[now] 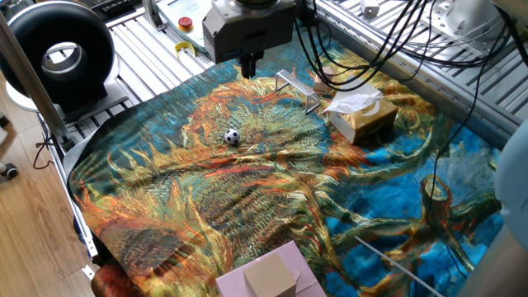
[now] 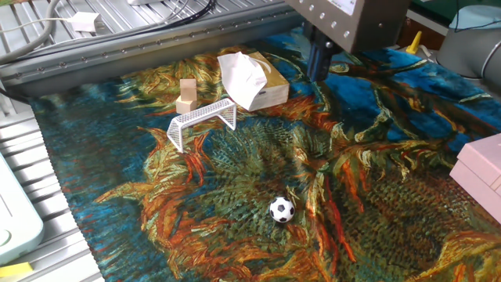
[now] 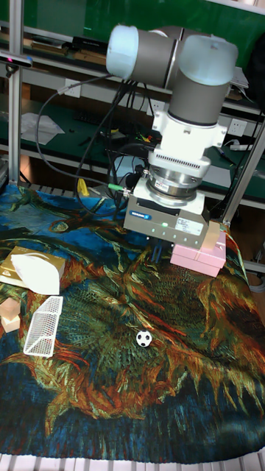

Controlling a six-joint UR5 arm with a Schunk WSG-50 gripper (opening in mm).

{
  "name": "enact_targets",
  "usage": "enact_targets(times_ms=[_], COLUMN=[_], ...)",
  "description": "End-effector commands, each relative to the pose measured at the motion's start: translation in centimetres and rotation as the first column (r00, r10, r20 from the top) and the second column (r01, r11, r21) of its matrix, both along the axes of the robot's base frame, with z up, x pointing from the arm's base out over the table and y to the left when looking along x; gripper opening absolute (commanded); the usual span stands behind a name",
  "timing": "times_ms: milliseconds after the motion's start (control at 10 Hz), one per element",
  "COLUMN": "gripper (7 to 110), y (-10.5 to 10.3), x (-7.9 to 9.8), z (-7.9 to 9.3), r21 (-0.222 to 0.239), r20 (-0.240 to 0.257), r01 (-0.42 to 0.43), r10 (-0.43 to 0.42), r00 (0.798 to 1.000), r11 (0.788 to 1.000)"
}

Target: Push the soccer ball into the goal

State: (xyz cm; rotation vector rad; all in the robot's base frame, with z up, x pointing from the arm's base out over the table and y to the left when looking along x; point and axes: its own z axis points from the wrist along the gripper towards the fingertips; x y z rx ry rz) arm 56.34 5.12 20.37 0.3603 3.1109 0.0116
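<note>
The soccer ball, tiny and white with black patches, rests alone on the painted cloth. The goal is a small silver mesh frame standing some way from the ball, near the tissue box. My gripper hangs above the cloth, well clear of the ball and the goal. Its dark fingers look pressed together, shut with nothing between them. In the tall fixed view the fingertips show below the gripper body.
A tan tissue box and a small wooden block sit just behind the goal. A pink box stands at the cloth's edge. Cables hang from the arm. A black round fan stands off the table.
</note>
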Motion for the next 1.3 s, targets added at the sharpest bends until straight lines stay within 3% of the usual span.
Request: enact_targets(times_ms=[0, 200, 300, 400, 500, 600, 800, 1000, 1200], gripper=[7, 7, 7, 7, 7, 7, 7, 7, 7], y=[-1.1, -1.8, -3.9, -6.0, -9.2, -11.1, -10.6, -7.3, -4.5], x=[0.2, 0.1, 0.2, 0.5, 0.8, 0.3, 0.4, 0.3, 0.0], z=[0.2, 1.2, 2.7, 3.9, 3.5, 2.7, 2.4, 2.9, 2.4], r21=[-0.05, -0.03, -0.023, 0.012, -0.006, -0.037, -0.029, -0.053, -0.059], r20=[0.003, -0.026, -0.06, -0.079, -0.06, -0.062, -0.062, -0.086, -0.066], r01=[-0.024, -0.017, -0.02, -0.012, -0.024, -0.033, -0.041, -0.042, -0.035], r10=[0.025, 0.016, 0.018, 0.013, 0.024, 0.031, 0.039, 0.038, 0.031], r00=[1.0, 1.0, 0.998, 0.997, 0.998, 0.998, 0.997, 0.996, 0.997], r11=[0.998, 0.999, 1.0, 1.0, 1.0, 0.999, 0.999, 0.998, 0.998])
